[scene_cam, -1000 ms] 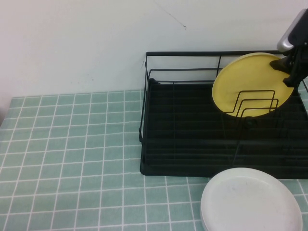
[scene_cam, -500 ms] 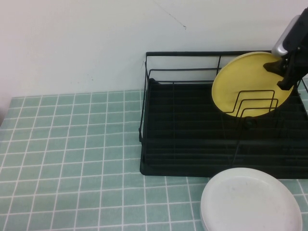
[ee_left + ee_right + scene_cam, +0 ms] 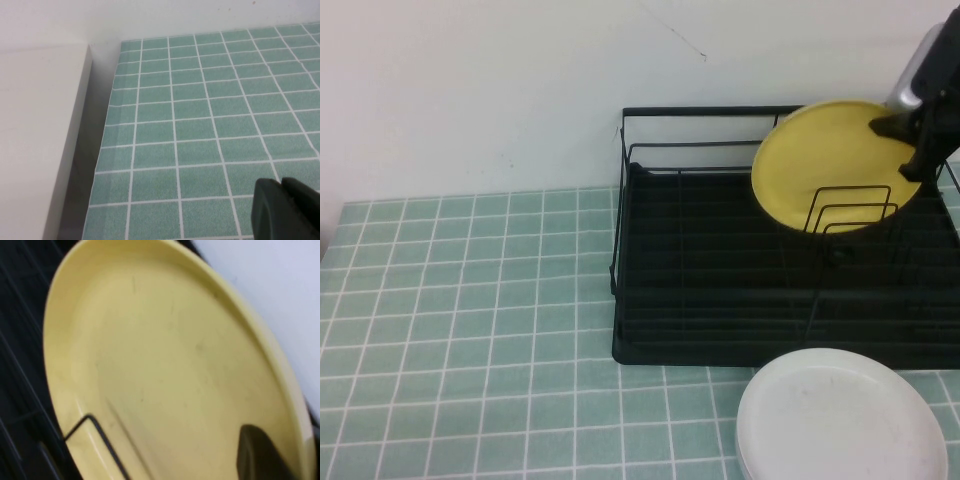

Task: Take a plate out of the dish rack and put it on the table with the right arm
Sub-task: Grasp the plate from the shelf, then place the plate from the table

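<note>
Yellow plate raised slightly since a second ago, lower edge behind the wire dividers of dish rack, far right corner. Right gripper clamped on rim (lift under way). Left gripper parked over left edge of tiled table, closed.

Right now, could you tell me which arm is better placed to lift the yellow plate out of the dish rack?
Right. The right gripper is already clamped on the yellow plate standing in the dish rack. The left gripper hovers over bare tiled table, away from the rack.
</note>
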